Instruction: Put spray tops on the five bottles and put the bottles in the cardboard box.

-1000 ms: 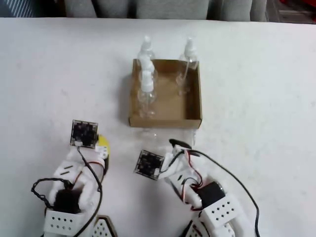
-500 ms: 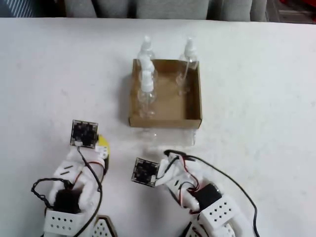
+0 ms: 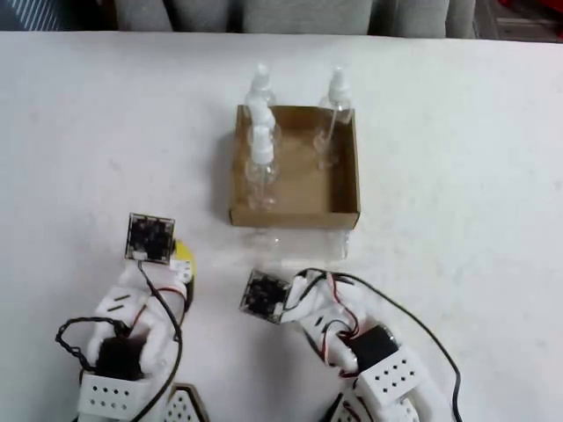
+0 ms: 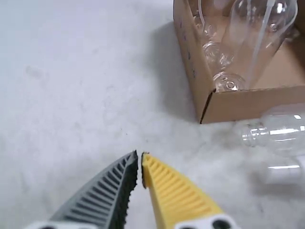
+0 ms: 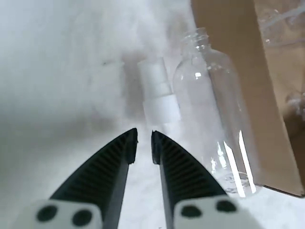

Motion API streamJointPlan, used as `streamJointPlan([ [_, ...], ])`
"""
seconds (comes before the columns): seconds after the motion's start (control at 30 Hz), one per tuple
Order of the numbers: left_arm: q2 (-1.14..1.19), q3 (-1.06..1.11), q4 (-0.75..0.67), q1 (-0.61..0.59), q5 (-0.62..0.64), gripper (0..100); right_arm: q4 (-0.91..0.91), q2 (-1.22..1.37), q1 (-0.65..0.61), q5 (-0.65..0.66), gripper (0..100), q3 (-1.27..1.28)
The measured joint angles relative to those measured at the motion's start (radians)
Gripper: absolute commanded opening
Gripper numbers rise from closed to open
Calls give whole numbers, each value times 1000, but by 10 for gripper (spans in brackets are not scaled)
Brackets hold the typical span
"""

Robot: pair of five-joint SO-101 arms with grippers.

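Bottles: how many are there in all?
5 bottles. Four stand in the cardboard box: three down its left side, one at the right. The fifth lies capless on the table before the box.

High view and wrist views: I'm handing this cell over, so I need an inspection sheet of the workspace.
Surface: white table.
Job's things: cardboard box with four topped bottles upright; fifth bottle lies uncapped on the table before the box, spray top loose beside it.
Clutter: nothing seen.
Grippers: left pincer shut, empty; right pincer slightly open, empty, near the loose top.
Cables: black and red wires looped over the arms.
Surroundings: grey chairs beyond the table's far edge.
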Motion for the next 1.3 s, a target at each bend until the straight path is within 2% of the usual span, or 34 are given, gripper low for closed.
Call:
streamJointPlan([
  [0.3,0,0,0,0,0,24,-52,46,29,-34,16,0],
  [0.73,0,0,0,0,0,24,-249,528,63,-71,16,-130],
  [1.0,0,0,0,0,0,24,-298,551,-95,-135,16,-137],
  [1.3,0,0,0,0,0,24,-382,631,-164,-173,16,-164],
])
